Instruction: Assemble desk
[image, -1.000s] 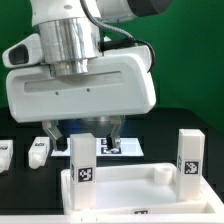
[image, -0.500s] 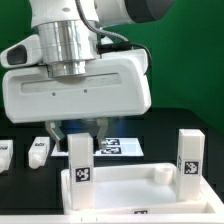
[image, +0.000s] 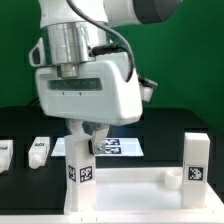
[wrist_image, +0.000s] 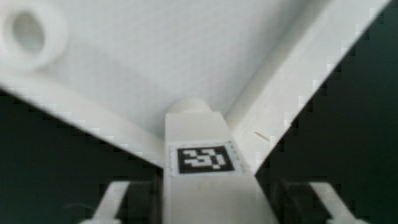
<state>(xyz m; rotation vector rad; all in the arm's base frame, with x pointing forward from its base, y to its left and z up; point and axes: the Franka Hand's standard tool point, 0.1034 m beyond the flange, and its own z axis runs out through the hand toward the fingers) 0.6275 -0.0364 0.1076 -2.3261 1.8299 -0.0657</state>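
Note:
The white desk tabletop (image: 135, 192) lies at the front with its rim up; its inside also shows in the wrist view (wrist_image: 125, 95). A white tagged leg (image: 82, 172) stands upright in the tabletop's corner on the exterior view's left. My gripper (image: 86, 134) is down over the top of this leg, shut on it. In the wrist view the leg (wrist_image: 205, 135) sits between my fingers (wrist_image: 128, 203), with the gripper (wrist_image: 221, 203) centred on it. A second tagged leg (image: 197, 160) stands upright in the corner on the exterior view's right.
Two loose white legs (image: 38, 150) (image: 4, 153) lie on the black table at the exterior view's left. The marker board (image: 120, 147) lies flat behind the tabletop. A green wall is at the back.
My hand has turned about its vertical axis and shut on the left leg; earlier the fingers hung behind the leg.

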